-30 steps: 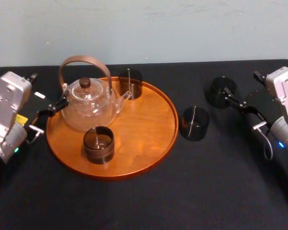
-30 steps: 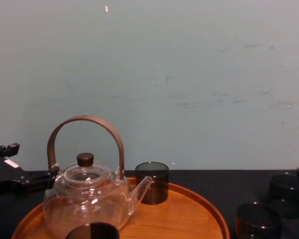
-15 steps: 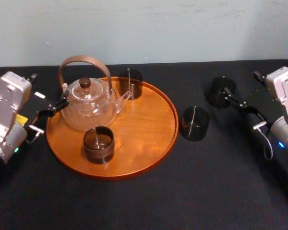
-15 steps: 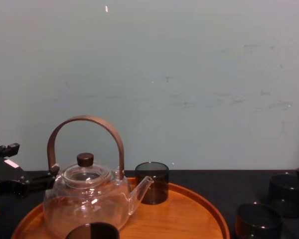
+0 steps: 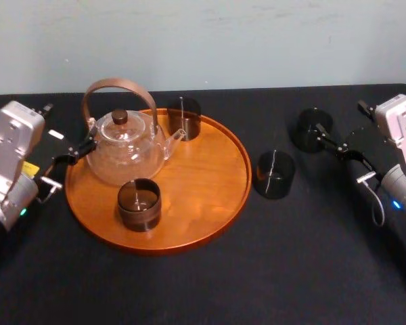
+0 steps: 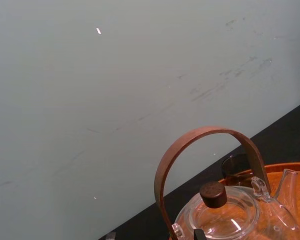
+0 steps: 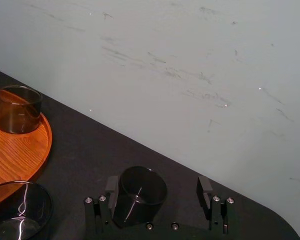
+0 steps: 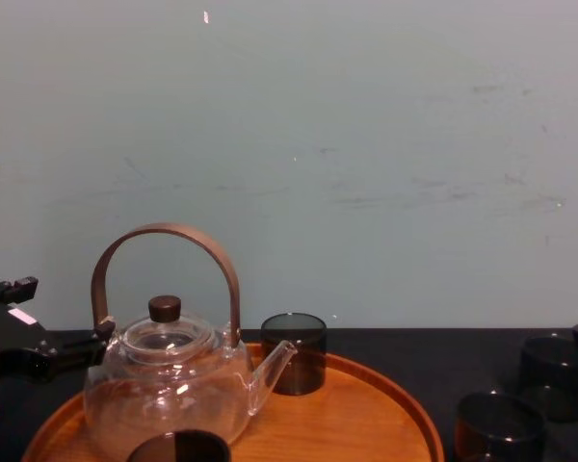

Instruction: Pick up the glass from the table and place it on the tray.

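Note:
Two dark smoky glasses stand on the black table (image 5: 210,284) to the right of the tray. The far glass (image 5: 313,128) (image 7: 140,192) stands below and beyond the left finger of my raised right gripper (image 5: 333,141) (image 7: 158,192). That gripper is open and holds nothing. The nearer glass (image 5: 274,175) (image 8: 499,425) stands by the rim of the round orange-brown tray (image 5: 210,196). My left gripper (image 5: 71,157) rests open at the tray's left edge beside the teapot.
A glass teapot (image 5: 125,145) with a brown arched handle and two more dark glasses (image 5: 183,118) (image 5: 139,204) stand on the tray. The tray's right half is bare wood at its middle and front. A pale wall runs behind the table.

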Robot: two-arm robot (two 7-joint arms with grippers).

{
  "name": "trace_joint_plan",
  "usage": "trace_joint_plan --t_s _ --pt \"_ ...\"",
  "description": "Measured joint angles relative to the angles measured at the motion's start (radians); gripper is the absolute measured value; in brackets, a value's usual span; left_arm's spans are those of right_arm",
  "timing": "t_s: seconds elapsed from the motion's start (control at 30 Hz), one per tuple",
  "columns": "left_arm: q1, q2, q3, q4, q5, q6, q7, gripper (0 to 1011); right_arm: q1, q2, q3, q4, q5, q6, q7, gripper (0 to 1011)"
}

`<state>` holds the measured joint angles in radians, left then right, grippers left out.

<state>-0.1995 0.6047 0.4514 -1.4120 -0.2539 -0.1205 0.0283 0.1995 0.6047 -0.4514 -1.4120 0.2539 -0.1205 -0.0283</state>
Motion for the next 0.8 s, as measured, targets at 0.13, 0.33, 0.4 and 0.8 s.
trace_joint_plan --t_s 0.13,0.33,0.4,0.8 --pt "0.000 0.000 0.000 0.000 0.000 0.000 0.000 1010 0.000 0.000 0.000 0.000 0.000 0.000 0.000 1002" --pt "0.000 0.000 0.000 0.000 0.000 0.000 0.000 1009 0.000 0.000 0.000 0.000 0.000 0.000 0.000 1002" --pt "0.000 0.000 0.000 0.000 0.000 0.000 0.000 1010 0.000 0.000 0.000 0.000 0.000 0.000 0.000 1002" --pt "0.000 0.000 0.000 0.000 0.000 0.000 0.000 1009 0.000 0.000 0.000 0.000 0.000 0.000 0.000 1002"
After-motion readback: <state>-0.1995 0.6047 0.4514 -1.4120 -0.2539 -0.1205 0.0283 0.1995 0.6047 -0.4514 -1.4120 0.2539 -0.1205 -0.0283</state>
